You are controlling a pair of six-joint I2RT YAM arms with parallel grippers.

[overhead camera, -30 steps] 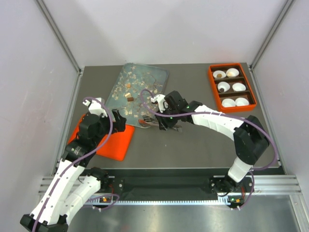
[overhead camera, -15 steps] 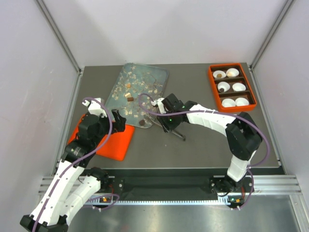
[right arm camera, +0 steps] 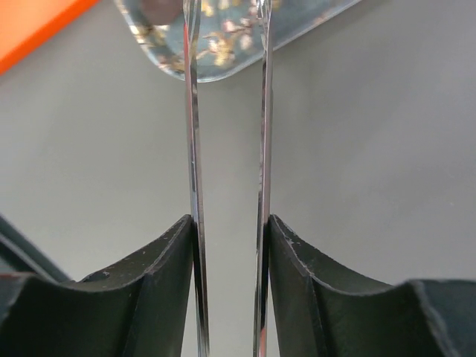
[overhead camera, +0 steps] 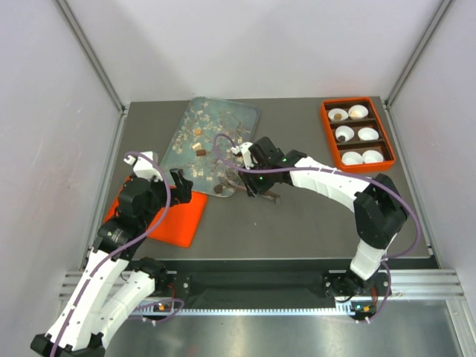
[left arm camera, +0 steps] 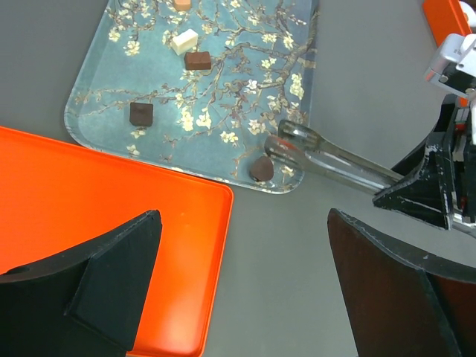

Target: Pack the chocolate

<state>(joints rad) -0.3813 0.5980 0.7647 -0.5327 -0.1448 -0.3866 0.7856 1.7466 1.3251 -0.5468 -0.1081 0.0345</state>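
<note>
Several small chocolate lumps lie on the floral glass tray (overhead camera: 212,134). One dark lump (overhead camera: 219,189) sits at its near corner and also shows in the left wrist view (left arm camera: 260,169). My right gripper (overhead camera: 256,186) is shut on the metal tongs (left arm camera: 327,160). The tong arms (right arm camera: 192,149) stand apart, and their tips reach over the tray's near edge (right arm camera: 223,44), right beside that lump (right arm camera: 160,9). My left gripper (left arm camera: 242,223) is open and empty. It hangs over the edge of the orange lid (left arm camera: 97,208).
An orange box (overhead camera: 355,135) at the back right holds several white paper cups, some with a chocolate in them (overhead camera: 338,115). The orange lid (overhead camera: 160,216) lies at the front left. Other chocolates (left arm camera: 141,113) lie farther in on the tray.
My right gripper has swung the tongs and shifted a little toward the tray, so their tips now sit at its near corner. My left arm has stayed in place.
</note>
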